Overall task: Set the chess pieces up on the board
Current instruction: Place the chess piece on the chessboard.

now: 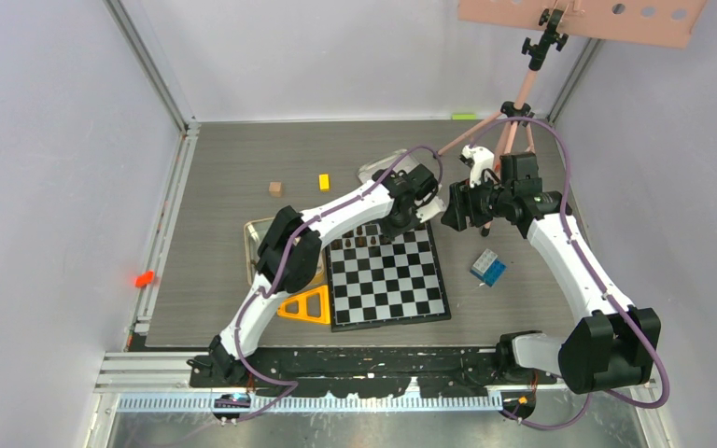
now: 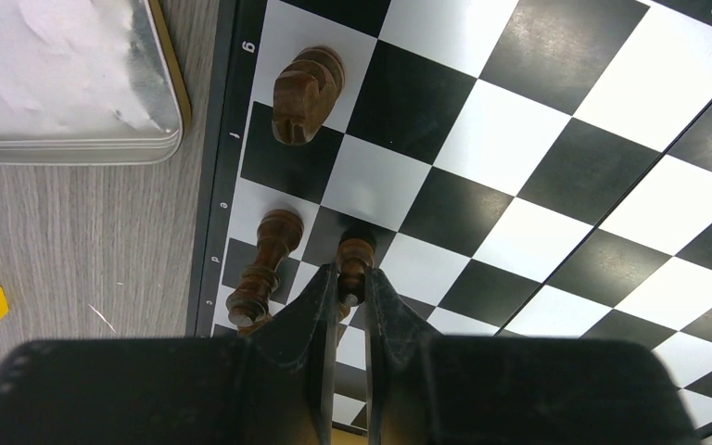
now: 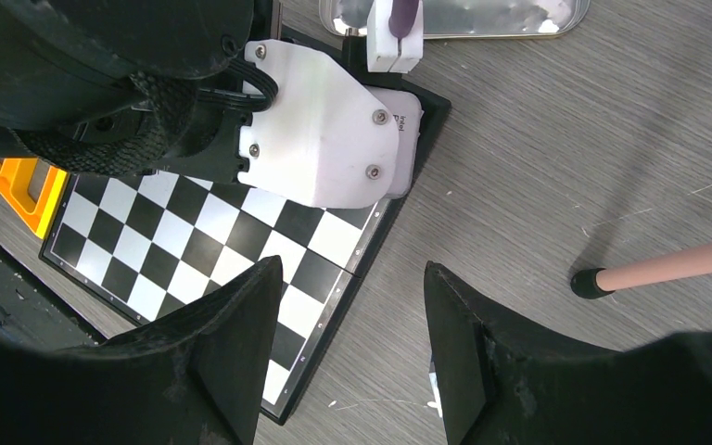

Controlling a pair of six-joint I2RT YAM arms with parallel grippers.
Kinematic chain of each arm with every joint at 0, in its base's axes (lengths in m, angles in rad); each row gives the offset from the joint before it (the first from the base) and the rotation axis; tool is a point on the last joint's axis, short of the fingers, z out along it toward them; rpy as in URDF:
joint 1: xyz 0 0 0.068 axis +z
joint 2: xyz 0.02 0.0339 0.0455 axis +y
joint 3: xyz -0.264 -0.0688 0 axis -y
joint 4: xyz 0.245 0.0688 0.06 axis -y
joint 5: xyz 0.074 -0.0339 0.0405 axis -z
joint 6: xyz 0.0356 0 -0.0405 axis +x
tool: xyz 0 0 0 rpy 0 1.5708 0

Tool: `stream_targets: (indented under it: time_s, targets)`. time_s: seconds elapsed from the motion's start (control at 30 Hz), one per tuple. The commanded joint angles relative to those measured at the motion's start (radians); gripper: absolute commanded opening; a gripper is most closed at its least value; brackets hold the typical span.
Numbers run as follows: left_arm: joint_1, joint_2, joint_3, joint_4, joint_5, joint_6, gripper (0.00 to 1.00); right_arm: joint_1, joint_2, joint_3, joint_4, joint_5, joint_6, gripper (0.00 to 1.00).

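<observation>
The black-and-white board [image 1: 387, 280] lies between the arms. My left gripper [image 2: 352, 283] is shut on a dark brown chess piece [image 2: 354, 258], whose base is over a black square one row in from the board's lettered edge [image 2: 211, 232]. Beside it stands another tall dark piece [image 2: 264, 264], and a dark knight [image 2: 306, 91] stands further along that edge row. In the top view a few dark pieces [image 1: 362, 242] line the board's far edge by the left gripper [image 1: 394, 231]. My right gripper [image 3: 352, 287] hangs open and empty over the table, just right of the board's far right corner [image 3: 334, 278].
A silver tin lid [image 2: 65, 83] lies just off the board's far edge. A yellow block [image 1: 324, 182] and a brown cube [image 1: 275, 189] sit at the back left. Around the board are an orange triangle [image 1: 308, 306], a blue box [image 1: 488, 267] and a pink tripod [image 1: 513, 131].
</observation>
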Motion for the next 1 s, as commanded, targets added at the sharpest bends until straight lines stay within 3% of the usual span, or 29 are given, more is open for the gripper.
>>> stream_targets:
  time_s: [0.0, 0.47, 0.97]
  targets:
    - [0.003, -0.019, -0.022, 0.037, -0.001, -0.016, 0.14, -0.006, -0.017, 0.001, 0.022, -0.017, 0.003, 0.63]
    - [0.004, -0.075, -0.051, 0.036, -0.004, -0.017, 0.28, -0.007, -0.02, 0.001, 0.02, -0.021, 0.003, 0.63]
    - [0.036, -0.357, -0.202, 0.06, -0.017, 0.012, 0.37, -0.009, -0.016, 0.003, 0.018, -0.024, 0.004, 0.62]
